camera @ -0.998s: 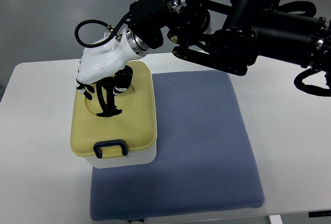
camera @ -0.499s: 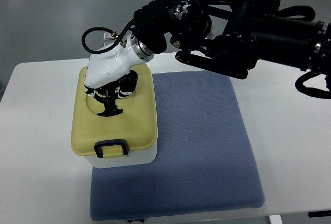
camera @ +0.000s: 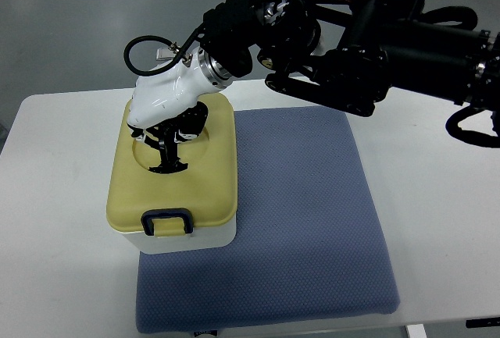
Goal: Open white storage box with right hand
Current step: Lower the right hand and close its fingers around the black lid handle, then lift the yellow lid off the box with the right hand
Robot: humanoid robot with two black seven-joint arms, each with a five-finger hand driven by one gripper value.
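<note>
A white storage box point(camera: 187, 240) with a pale yellow lid point(camera: 207, 182) sits at the left of a white table point(camera: 55, 221), its right part resting on the far-left corner of a blue-grey mat point(camera: 305, 221). A dark blue latch point(camera: 166, 222) is on the lid's near edge. The right hand point(camera: 164, 131), white-shelled with black fingers point(camera: 166, 157), reaches in on a black arm point(camera: 375, 37) from the right and hangs directly over the far half of the lid. Its fingers point down, bunched close together, into a round hollow in the lid top. They are closing to grip the lid there. The lid lies flat and closed on the box.
</note>
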